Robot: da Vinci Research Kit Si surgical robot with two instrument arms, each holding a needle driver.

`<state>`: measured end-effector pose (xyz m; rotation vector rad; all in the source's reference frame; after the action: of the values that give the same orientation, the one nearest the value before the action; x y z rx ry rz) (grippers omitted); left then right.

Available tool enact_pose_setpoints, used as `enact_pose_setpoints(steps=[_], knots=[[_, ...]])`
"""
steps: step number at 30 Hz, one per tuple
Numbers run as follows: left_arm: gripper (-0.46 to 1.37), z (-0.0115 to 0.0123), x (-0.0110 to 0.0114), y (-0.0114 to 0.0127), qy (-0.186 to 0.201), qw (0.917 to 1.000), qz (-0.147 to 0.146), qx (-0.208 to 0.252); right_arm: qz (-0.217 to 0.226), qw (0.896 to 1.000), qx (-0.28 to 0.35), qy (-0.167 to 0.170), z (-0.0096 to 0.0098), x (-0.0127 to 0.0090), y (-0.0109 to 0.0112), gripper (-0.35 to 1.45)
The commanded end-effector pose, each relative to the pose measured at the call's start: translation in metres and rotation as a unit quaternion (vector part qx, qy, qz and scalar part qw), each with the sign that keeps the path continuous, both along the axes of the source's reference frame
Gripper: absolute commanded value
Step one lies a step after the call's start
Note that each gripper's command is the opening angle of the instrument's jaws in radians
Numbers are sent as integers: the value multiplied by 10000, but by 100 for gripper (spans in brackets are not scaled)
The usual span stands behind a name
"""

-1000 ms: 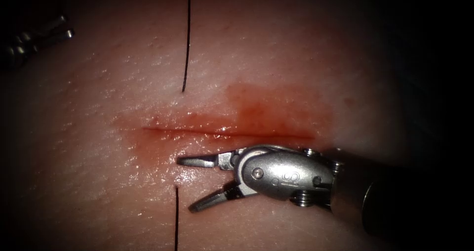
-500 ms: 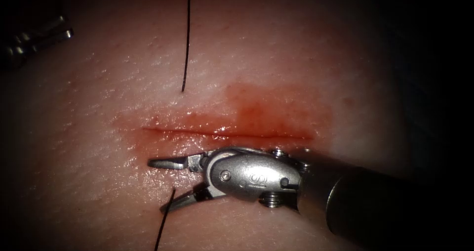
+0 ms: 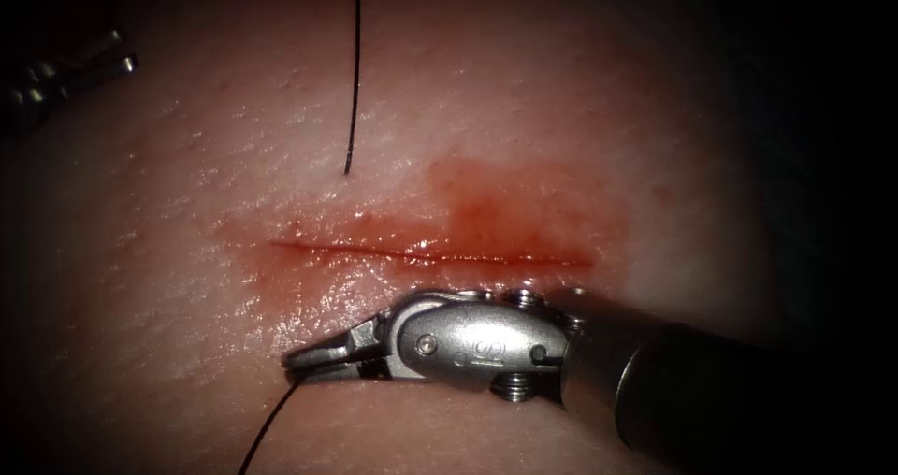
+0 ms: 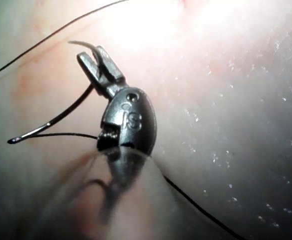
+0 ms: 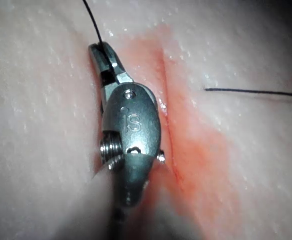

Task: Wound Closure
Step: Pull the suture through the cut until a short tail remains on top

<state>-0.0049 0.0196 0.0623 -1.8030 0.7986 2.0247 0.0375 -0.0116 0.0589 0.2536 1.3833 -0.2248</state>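
Shiny silver metal is catching the light on the right hand (image 3: 297, 363), which is lying low on the tissue (image 3: 561, 92), just below the cut (image 3: 430, 252) in the endoscope view. Its two jaws are squeezing tight on the black thread (image 3: 267, 428), right where the thread is coming out of the tissue, and the thread is trailing down and away from the tips. It looks like the hand is gripping there so the thread cannot slip. Above the cut, the other stretch of thread (image 3: 353, 73) is running straight up from the tissue.

The left hand (image 4: 96, 56) is waiting well away at the dark far left edge (image 3: 70, 68). Its jaws are pinching the curved needle (image 4: 50, 122) nearer its point, and the sharp point is sticking out in the air, not in the tissue.

The tissue is looking pale, bumpy and wet. Red fluid (image 3: 496, 204) is staining it around the thin, straight cut.
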Motion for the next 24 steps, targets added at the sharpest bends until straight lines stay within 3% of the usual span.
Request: enact_pose_setpoints(steps=[1, 8, 24], knots=[[-35, 0, 1, 0, 3, 10000, 27, 3, 5, 10000, -2, 4, -1, -2, 1, -35], [-35, 0, 0, 0, 3, 10000, 26, 4, -103, 9999, 17, 101, -7, -8, -4, -35], [-35, 1, -2, 0, 9, 10000, 15, 3, -1355, 9899, 272, 320, -52, -21, -56, -35]])
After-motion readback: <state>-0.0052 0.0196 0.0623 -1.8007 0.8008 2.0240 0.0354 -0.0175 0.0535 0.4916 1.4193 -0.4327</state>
